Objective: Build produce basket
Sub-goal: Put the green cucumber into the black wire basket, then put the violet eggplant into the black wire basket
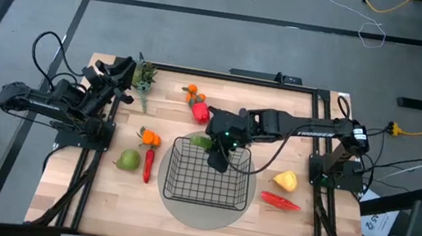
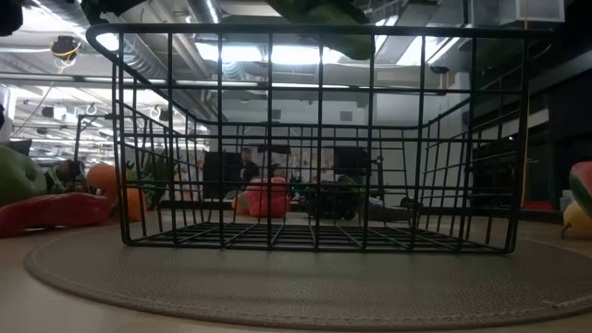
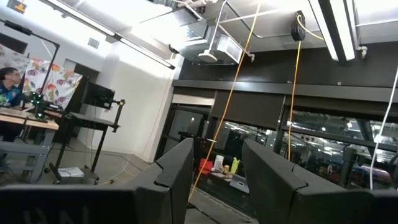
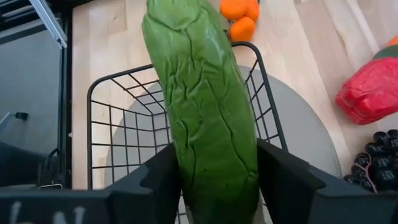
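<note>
The black wire-mesh basket [image 1: 209, 177] stands on a grey round mat [image 1: 206, 215] near the table's middle, and it fills the low view [image 2: 314, 139]. My right gripper [image 1: 219, 151] hangs over the basket's far rim, shut on a green cucumber [image 4: 205, 106]. The cucumber's tip [image 1: 202, 142] pokes out toward the table's left and shows above the rim in the low view [image 2: 319, 14]. My left gripper [image 1: 122, 72] waits open at the far left, raised and pointing into the room [image 3: 217, 155]. My right gripper pinches the cucumber between its two fingers [image 4: 161, 180] at the end nearest the wrist [image 4: 217, 180]. The fingers slant down from the table's right, and the cucumber runs on ahead of them. It is lifted clear above the basket's open top.
Left of the basket lie an orange [image 1: 150, 137], a green fruit [image 1: 129, 159] and a red chili [image 1: 148, 165]. Right of it are a yellow fruit [image 1: 286, 180] and another chili [image 1: 280, 201]. Behind it are a red pepper [image 1: 199, 112], oranges [image 1: 191, 93] and a leafy sprig [image 1: 144, 80].
</note>
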Robot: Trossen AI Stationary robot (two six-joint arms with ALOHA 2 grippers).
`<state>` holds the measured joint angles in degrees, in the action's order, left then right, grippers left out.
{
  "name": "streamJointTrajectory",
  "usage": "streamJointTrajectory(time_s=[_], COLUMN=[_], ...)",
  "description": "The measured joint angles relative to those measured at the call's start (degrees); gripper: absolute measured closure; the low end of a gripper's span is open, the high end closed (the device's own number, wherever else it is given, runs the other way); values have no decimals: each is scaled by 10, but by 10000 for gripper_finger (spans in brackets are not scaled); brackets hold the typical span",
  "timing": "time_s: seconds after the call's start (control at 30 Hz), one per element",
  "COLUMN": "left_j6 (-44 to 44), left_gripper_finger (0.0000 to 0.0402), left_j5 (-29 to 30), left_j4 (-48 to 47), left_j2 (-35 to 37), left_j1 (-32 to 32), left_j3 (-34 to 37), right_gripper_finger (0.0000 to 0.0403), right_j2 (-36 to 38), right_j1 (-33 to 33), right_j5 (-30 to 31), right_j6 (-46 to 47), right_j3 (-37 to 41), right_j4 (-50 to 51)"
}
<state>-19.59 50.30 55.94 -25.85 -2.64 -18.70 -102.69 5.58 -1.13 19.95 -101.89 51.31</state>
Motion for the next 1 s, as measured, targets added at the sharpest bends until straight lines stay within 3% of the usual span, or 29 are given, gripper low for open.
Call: streamJointTrajectory(time_s=[0.2,0.4,0.63,0.8,0.9,1.0], left_j6=[0,0,0,0,0,0], left_gripper_finger=[268,268,268,268,268,268], left_j5=[0,0,0,0,0,0], left_j4=[0,0,0,0,0,0], left_j2=[0,0,0,0,0,0], left_j1=[0,0,0,0,0,0], left_j3=[0,0,0,0,0,0], right_gripper_finger=[179,175,186,193,194,195], right_j2=[0,0,0,1,1,1], right_j1=[0,0,-11,-60,-103,-145], right_j5=[0,4,147,194,189,143], right_j6=[8,20,84,98,100,100], right_j3=[0,0,0,0,0,0], right_j4=[0,0,26,111,180,224])
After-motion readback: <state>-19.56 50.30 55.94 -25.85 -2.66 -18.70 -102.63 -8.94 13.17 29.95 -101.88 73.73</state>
